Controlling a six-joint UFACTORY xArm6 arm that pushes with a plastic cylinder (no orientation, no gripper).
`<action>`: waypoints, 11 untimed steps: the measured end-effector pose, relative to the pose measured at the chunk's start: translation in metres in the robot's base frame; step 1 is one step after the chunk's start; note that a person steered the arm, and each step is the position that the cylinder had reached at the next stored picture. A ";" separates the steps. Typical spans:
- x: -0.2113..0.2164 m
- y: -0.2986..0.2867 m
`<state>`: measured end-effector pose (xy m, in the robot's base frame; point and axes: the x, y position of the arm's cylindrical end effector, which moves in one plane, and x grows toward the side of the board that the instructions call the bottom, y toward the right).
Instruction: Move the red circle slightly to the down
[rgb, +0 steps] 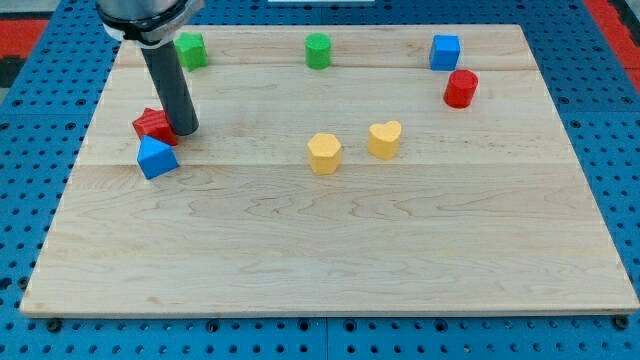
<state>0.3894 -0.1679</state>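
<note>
The red circle is a short red cylinder near the view's top right, just below and right of a blue cube. My tip is far from it at the view's left, touching the right side of a red star-shaped block. A blue triangle lies just below that red block.
Two green blocks sit along the top edge of the wooden board. A yellow block and a yellow heart lie near the middle. Blue pegboard surrounds the board.
</note>
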 end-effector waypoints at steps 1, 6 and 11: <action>0.000 0.028; -0.025 0.196; -0.092 0.366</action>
